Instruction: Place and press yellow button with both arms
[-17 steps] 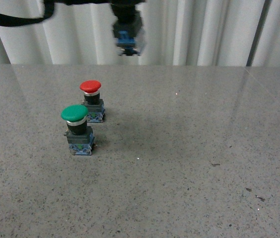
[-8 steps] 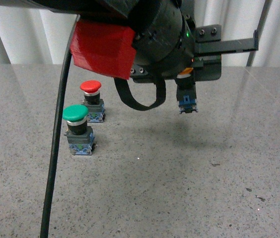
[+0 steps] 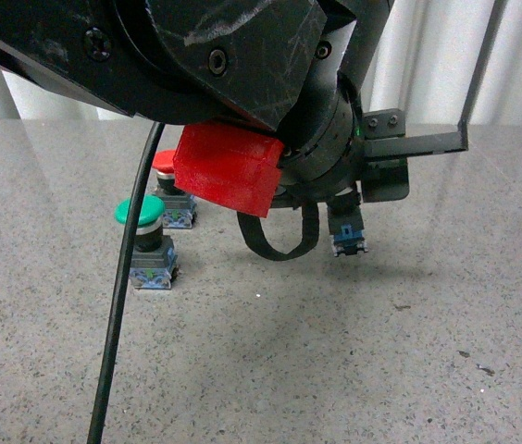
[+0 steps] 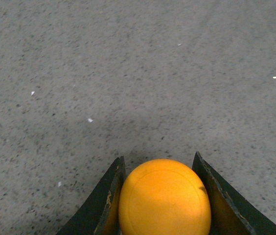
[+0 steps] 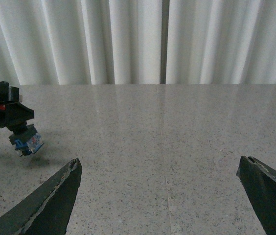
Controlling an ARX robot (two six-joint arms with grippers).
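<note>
Yellow button point(image 4: 165, 198) sits clamped between the left gripper's point(image 4: 158, 160) jaws, its domed cap filling the gap between the two dark fingers point(image 4: 109, 196). In the front view only its blue-grey base shows below the left arm point(image 3: 196, 55), hanging just above the speckled grey surface point(image 3: 354, 370) with a faint shadow beneath it. The right wrist view shows that base slightly tilted. From the green button point(image 3: 139, 214), the yellow button lies at about 3 o'clock, well apart. The red button point(image 3: 161, 163) stands just beyond the green one at about 1 o'clock, partly hidden by a red block point(image 3: 229, 171) on the left arm. A black cable point(image 3: 120, 333) hangs down in front of the green button. The right gripper point(image 5: 160, 161) hovers with its jaws spread wide and holding nothing, facing a white curtain point(image 5: 128, 39).
</note>
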